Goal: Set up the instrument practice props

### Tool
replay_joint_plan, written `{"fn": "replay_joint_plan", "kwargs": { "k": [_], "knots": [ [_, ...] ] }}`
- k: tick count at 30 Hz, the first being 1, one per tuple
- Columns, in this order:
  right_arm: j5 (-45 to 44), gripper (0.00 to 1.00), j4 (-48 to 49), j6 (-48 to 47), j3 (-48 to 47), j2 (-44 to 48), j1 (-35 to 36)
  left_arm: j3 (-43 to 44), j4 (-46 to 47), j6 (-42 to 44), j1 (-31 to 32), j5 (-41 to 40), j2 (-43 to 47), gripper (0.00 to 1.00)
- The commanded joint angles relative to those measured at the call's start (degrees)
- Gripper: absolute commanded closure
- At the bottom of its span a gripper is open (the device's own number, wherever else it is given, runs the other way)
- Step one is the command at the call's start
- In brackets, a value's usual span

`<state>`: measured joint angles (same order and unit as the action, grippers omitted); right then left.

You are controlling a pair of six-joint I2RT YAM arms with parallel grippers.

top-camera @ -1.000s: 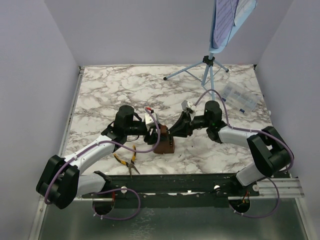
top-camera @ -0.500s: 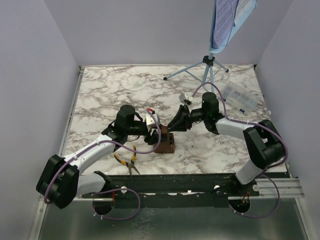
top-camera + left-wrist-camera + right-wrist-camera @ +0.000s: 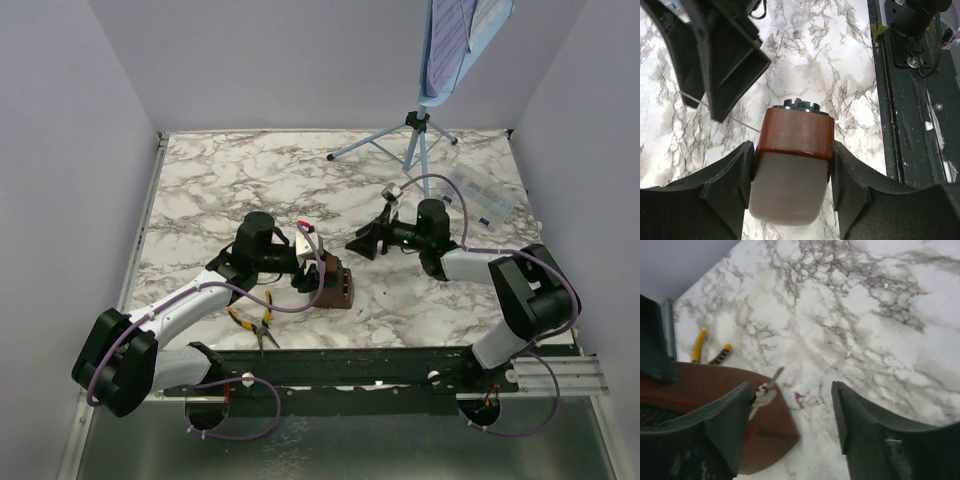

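Note:
The small brown metronome [image 3: 335, 284] sits low at the table's middle front, and my left gripper [image 3: 312, 272] is shut on its sides. In the left wrist view the metronome [image 3: 797, 135] fills the gap between both black fingers. My right gripper [image 3: 362, 243] hangs open just behind and to the right of it, with only marble between its fingers. In the right wrist view the metronome [image 3: 705, 400] lies at lower left with its metal pendulum [image 3: 767, 387] sticking out. The light blue music stand [image 3: 421, 130] stands at the back right, with the pale sheet of music [image 3: 450, 35] on its desk.
Yellow-handled pliers [image 3: 258, 322] lie near the front edge, under my left forearm. A clear plastic box [image 3: 482, 198] rests at the right, beside the stand's tripod legs. Grey walls close in the marble table [image 3: 220, 180] on three sides.
My right gripper has opened and pulled back to the right, away from the metronome. My left gripper still holds the metronome in about the same place.

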<state>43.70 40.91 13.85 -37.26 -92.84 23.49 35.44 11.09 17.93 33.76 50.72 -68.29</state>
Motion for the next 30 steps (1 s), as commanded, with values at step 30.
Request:
{"fn": "replay_joint_plan", "kwargs": {
  "k": [30],
  "knots": [
    [-25.99, 0.0, -34.93, -5.67, -0.56, 46.02, -0.7, -0.13, 37.34, -6.06, -10.51, -50.24, -19.37, 1.0]
  ]
}}
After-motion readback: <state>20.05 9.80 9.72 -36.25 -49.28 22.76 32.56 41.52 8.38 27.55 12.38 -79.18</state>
